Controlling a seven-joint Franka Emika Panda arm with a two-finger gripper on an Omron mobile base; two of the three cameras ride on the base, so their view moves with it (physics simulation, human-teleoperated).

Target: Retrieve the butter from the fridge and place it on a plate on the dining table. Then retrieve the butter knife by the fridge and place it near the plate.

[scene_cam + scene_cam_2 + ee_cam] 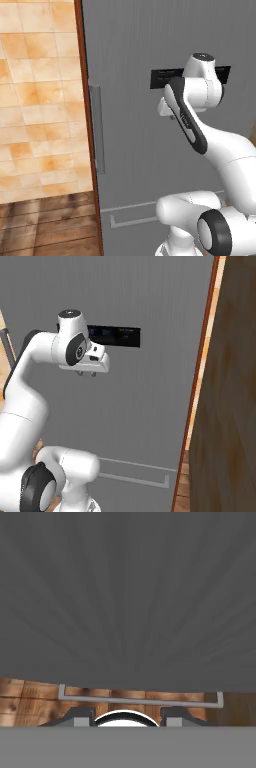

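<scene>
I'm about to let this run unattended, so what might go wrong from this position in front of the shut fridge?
1. The fridge door is shut and the gripper hangs in front of its middle, well to the side of the vertical bar handle; a reach across may miss or knock it.
2. The arm is folded close to the door, so the opening door may hit the arm or base.
3. The jaws point down, so the hand must turn to grasp the handle.

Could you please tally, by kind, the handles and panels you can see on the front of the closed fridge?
Vertical grey bar handle on the grey brushed fridge door: 1
Horizontal grey bar handle low on the fridge front: 1
Black rectangular display panel: 1
Total: 3
</scene>
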